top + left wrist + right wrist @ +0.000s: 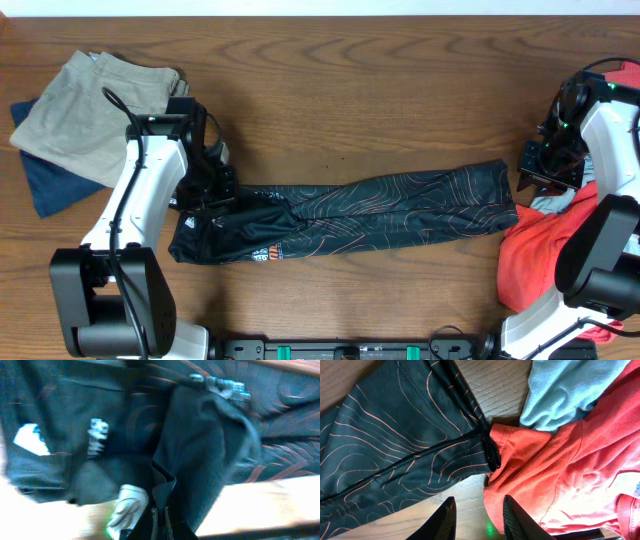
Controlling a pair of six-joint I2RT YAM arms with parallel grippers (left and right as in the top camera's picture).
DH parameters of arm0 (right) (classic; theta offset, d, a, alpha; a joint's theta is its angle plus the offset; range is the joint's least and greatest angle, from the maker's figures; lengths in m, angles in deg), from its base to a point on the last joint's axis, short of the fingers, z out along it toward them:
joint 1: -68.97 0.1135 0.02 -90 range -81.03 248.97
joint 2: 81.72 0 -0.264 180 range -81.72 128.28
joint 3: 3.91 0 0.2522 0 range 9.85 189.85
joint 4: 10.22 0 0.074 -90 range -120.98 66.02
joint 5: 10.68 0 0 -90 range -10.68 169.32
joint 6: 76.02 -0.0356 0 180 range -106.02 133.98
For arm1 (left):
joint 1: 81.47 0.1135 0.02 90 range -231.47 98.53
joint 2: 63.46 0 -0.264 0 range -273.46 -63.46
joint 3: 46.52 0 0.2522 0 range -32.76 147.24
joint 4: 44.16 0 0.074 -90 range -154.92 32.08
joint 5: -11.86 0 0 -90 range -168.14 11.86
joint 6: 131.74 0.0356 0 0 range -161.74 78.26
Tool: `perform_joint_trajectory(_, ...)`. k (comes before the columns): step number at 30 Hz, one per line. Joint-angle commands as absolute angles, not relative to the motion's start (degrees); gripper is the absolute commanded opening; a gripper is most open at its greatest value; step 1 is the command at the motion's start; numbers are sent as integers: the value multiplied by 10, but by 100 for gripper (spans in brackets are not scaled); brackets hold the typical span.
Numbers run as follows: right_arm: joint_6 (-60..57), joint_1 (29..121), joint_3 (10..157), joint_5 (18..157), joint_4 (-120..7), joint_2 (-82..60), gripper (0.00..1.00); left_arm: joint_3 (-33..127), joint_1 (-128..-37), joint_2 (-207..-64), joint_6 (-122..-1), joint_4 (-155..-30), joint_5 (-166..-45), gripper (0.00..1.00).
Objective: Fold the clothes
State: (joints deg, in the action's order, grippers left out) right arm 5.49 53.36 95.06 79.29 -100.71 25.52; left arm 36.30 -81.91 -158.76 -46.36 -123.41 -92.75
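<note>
Overhead view: left fingers [218, 188] clamp the black T-shirt [400, 205] at its left end; right fingers [446, 520], apart and empty, should pinch its right hem, clear of the coral-red shirt [570, 470].

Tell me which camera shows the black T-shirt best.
Overhead: the black T-shirt lies stretched across the table, nearly its whole length visible. Left wrist gives only a blurred close-up of bunched fabric; right wrist shows one end, against the coral-red shirt.

Three views, one shirt shared.
Overhead gives me the whole table [350, 80] from straight above; my wrist cameras look down close on the black T-shirt [380, 205]: left end, blurred, and right end beside the coral-red shirt [570, 470].
</note>
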Motion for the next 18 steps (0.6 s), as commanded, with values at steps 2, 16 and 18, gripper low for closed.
perform_joint_trajectory(2, 59, 536, 949, 787, -1009, 250, 30, 363, -818, -1585, -475, -1228, -814, 6)
perform_joint_trajectory(16, 122, 536, 949, 787, -1013, 250, 35, 358, -818, -1586, -573, -1192, -717, 66)
perform_joint_trajectory(18, 138, 536, 948, 787, -1010, 250, 32, 358, -818, -1586, -586, -1189, -718, 66)
